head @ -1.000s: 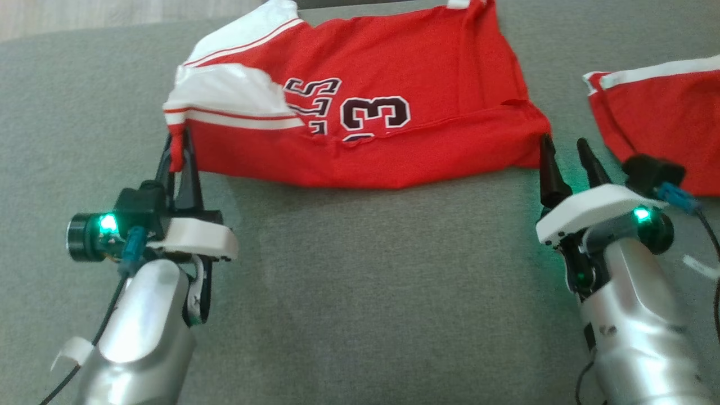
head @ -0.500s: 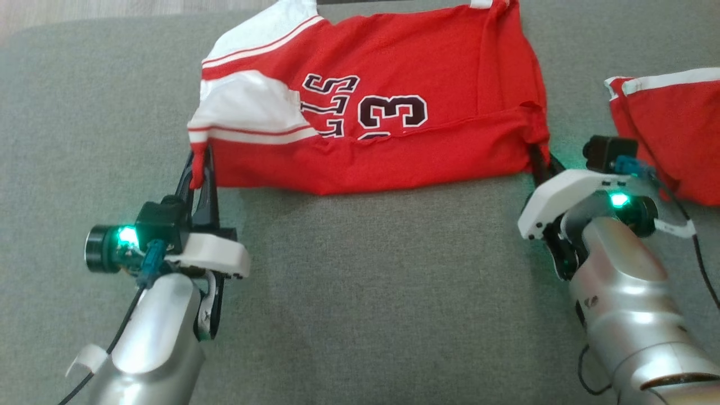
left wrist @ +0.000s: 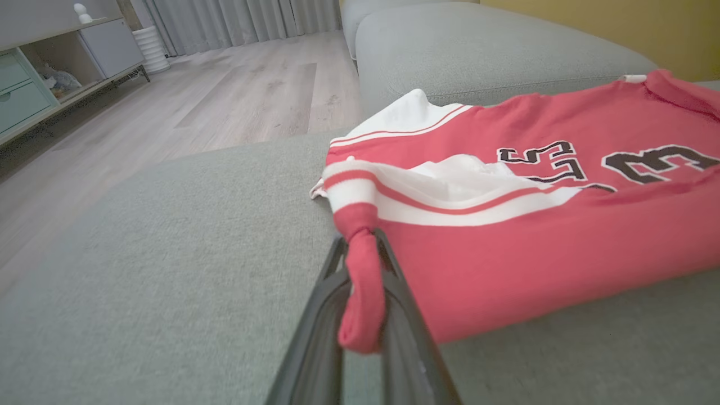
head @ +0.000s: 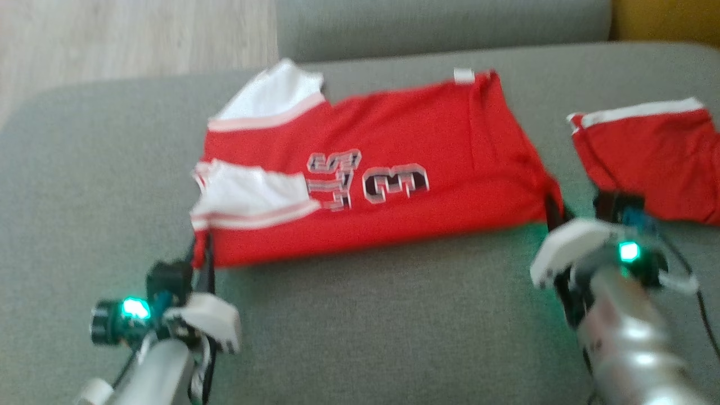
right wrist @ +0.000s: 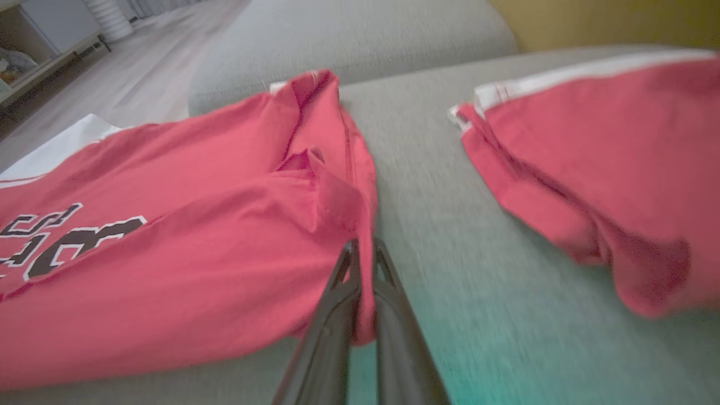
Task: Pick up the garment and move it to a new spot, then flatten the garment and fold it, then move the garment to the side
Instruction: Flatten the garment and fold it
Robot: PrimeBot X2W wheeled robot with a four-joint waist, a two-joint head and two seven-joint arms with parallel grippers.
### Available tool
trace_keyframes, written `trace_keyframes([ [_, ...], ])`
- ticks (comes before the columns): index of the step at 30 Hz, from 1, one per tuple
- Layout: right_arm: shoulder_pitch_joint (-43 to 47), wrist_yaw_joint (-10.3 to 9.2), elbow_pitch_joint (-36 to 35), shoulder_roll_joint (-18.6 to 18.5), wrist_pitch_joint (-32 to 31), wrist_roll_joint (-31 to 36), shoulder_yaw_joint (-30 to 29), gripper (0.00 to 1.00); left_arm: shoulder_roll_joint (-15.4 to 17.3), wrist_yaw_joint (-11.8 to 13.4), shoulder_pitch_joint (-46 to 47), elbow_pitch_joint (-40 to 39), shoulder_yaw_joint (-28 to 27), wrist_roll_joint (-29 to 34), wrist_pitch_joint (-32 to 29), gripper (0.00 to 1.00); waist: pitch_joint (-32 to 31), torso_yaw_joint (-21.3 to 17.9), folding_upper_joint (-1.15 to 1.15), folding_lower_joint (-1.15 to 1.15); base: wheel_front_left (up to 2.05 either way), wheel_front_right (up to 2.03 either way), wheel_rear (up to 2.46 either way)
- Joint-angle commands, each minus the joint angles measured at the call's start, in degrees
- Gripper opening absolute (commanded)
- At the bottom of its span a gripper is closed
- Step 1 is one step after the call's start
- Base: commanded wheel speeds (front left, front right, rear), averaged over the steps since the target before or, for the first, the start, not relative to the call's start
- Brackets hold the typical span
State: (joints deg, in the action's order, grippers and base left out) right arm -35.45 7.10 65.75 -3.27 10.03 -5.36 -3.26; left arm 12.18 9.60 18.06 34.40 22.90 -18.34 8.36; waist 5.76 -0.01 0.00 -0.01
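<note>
Though pinching both near corners of the folded red-and-white numbered jersey (head: pixel 450 146) on the grey fabric sofa cushion (head: pixel 360 326), trust neither left gripper (left wrist: pixel 360 247) nor right gripper (right wrist: pixel 364 247): expect thin bunched corners slipping under uneven pulls, undoing the fold.

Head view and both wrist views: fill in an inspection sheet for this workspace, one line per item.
Surface: grey sofa cushion, fabric-covered; head view is blurred.
Job's things: red jersey lying partly folded on the cushion, a white sleeve panel on top.
Clutter: second red garment to the jersey's right, apart from it.
Grippers: left gripper, fingers shut on the jersey's near left corner; right gripper, fingers shut on its near right corner.
Cables: dark cable running beside the right forearm.
Surroundings: wood floor, cabinet, curtains, yellow wall.
</note>
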Motion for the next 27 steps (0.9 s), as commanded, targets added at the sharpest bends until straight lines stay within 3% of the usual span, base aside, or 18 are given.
trace_keyframes([
  [1,0.34,0.39,-1.71,0.39,-0.2,0.56,0.72,0.0,2.04,0.06,0.68,-1.58,-1.62,-0.2,-0.13,0.0,-3.2,0.35,0.0,0.01,0.0,0.0,0.0],
  [10,9.96,0.39,-9.28,0.39,-9.21,0.74,-2.62,0.0,4.17,-0.7,-7.24,-6.59,1.42,-0.3,-6.56,0.0,-8.25,-0.04,0.0,0.01,0.0,0.0,0.0],
  [19,23.47,0.39,-30.41,0.39,-18.15,-4.79,-1.22,0.0,7.9,0.8,-11.7,-15.19,2.08,0.24,-11.62,0.0,-8.16,-0.97,0.0,0.01,0.0,0.0,0.0],
  [24,29.11,0.39,-41.67,0.39,-20.56,-8.61,-0.89,0.0,7.94,1.95,-12.2,-17.3,1.82,0.2,-11.24,0.0,-6.88,-1.91,0.0,0.01,0.0,0.0,0.0],
  [25,29.75,0.39,-43.36,0.39,-20.3,-9.27,-0.62,0.44,7.85,2.14,-12.19,-17.33,1.75,0.17,-10.94,0.0,-6.61,-2.07,0.0,0.01,0.0,0.0,0.0],
  [26,30.28,0.39,-44.78,0.39,-19.87,-10.33,-0.54,1.0,7.77,2.37,-12.17,-17.32,1.72,0.21,-10.69,0.11,-6.35,-2.25,0.0,0.01,0.0,0.0,0.0],
  [27,30.7,0.39,-45.99,0.39,-19.26,-11.49,-0.43,1.0,7.62,2.59,-12.12,-17.31,1.71,0.23,-10.46,0.45,-6.15,-2.35,0.0,0.01,0.0,0.0,0.0],
])
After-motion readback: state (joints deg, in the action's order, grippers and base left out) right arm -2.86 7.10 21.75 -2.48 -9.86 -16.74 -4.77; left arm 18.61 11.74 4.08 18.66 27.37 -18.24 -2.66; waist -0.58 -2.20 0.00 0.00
